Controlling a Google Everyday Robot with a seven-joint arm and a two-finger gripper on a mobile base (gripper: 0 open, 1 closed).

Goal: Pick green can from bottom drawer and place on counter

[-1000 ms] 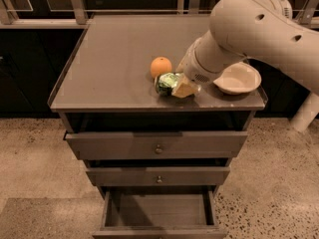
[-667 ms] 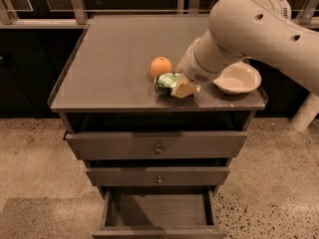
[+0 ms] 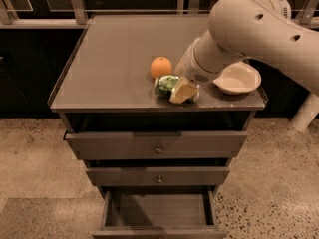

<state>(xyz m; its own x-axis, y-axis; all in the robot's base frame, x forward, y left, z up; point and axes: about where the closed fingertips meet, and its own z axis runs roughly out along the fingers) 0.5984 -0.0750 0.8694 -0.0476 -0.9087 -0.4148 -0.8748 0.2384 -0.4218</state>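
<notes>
Gripper [image 3: 175, 89] sits at the counter [image 3: 109, 59] front edge, right of centre, open at the green can [image 3: 164, 85]. Orange [image 3: 161, 66] just behind. Bottom drawer [image 3: 159, 210] open.

The end effector [image 3: 178, 89] sits low over the front of the surface [image 3: 114, 68], touching the green can [image 3: 166, 84], which is just beside an orange fruit [image 3: 161, 66]. A pale bowl [image 3: 238, 78] rests to the right. Below, the bottom drawer [image 3: 158, 210] stands open.
</notes>
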